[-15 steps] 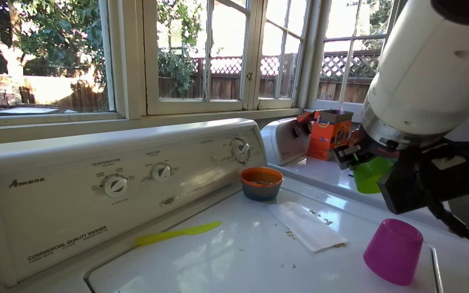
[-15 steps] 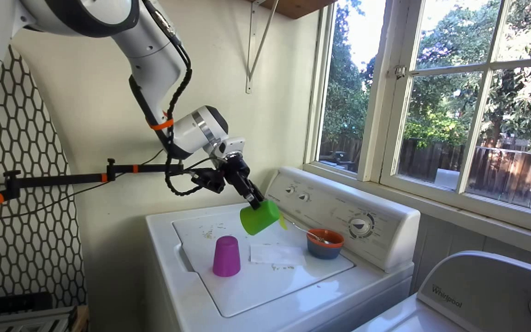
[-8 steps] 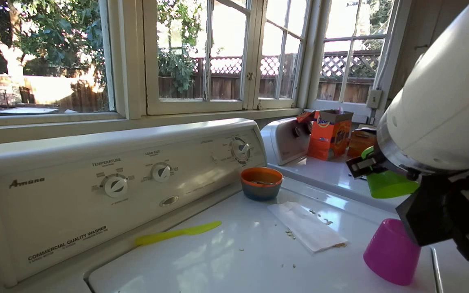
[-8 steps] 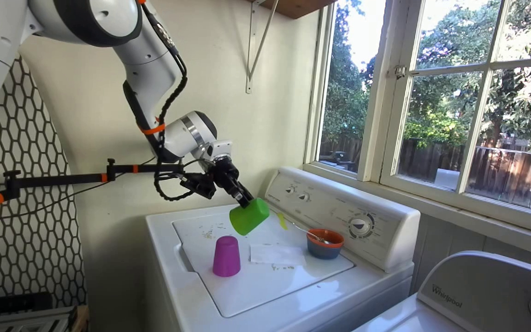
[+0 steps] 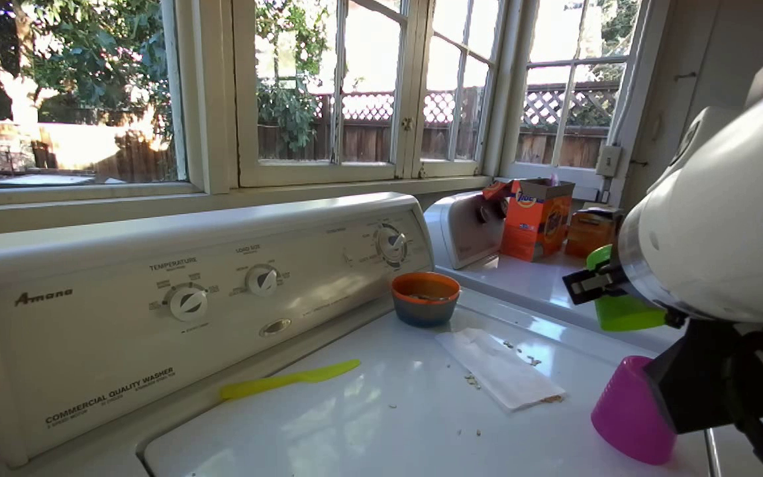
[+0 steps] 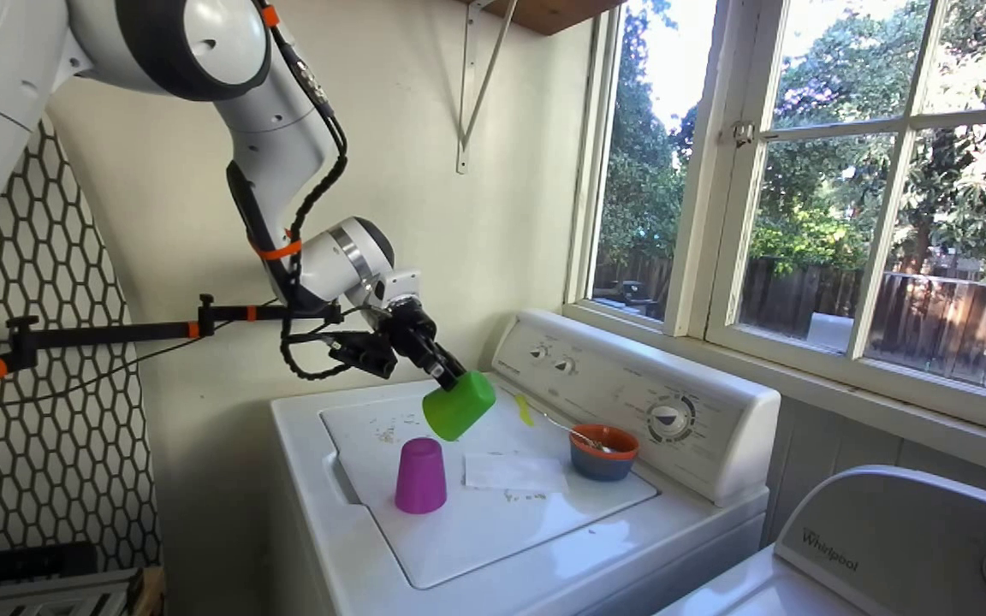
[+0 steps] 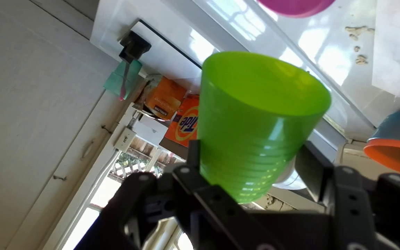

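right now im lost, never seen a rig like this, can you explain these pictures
This is a white robot arm; its black two-fingered gripper holds a tapered green plastic cup, tilted above a white washing machine. Two views come from cameras outside; the wrist view is taken from the arm itself, looking along the gripper. On the machine: an upside-down magenta plastic cup, a round blue-grey bowl with an orange rim, a yellow plastic knife, a white paper napkin and scattered crumbs.
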Motion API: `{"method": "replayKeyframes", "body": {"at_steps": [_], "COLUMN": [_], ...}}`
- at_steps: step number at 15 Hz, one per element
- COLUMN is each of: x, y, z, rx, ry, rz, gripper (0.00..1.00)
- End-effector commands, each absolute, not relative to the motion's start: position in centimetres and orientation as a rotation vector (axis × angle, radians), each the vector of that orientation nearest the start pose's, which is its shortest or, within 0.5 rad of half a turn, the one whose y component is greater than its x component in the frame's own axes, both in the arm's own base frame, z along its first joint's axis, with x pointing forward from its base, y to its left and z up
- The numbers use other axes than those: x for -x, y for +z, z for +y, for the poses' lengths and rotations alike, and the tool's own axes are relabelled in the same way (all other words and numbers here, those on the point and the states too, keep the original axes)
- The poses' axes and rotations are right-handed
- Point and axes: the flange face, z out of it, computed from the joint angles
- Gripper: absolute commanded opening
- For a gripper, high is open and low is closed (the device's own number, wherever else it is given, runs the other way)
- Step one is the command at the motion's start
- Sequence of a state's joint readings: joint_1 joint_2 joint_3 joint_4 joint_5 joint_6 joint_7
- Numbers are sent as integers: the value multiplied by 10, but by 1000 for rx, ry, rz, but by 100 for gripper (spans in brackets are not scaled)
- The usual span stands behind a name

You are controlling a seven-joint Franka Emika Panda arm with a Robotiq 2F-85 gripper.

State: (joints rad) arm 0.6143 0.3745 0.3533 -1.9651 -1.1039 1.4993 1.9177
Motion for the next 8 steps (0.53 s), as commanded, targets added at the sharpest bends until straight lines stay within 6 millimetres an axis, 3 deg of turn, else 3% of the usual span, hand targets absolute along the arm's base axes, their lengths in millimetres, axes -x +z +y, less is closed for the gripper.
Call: {"method": "replayKeyframes", "body": {"at_steps": [1, 8], "x": [-394, -375], "y": [288, 286], "z": [393, 397], "rx": [-2020, -1975], "ry": [1071, 1087], "rz": [-539, -541], "gripper": [45, 45]}}
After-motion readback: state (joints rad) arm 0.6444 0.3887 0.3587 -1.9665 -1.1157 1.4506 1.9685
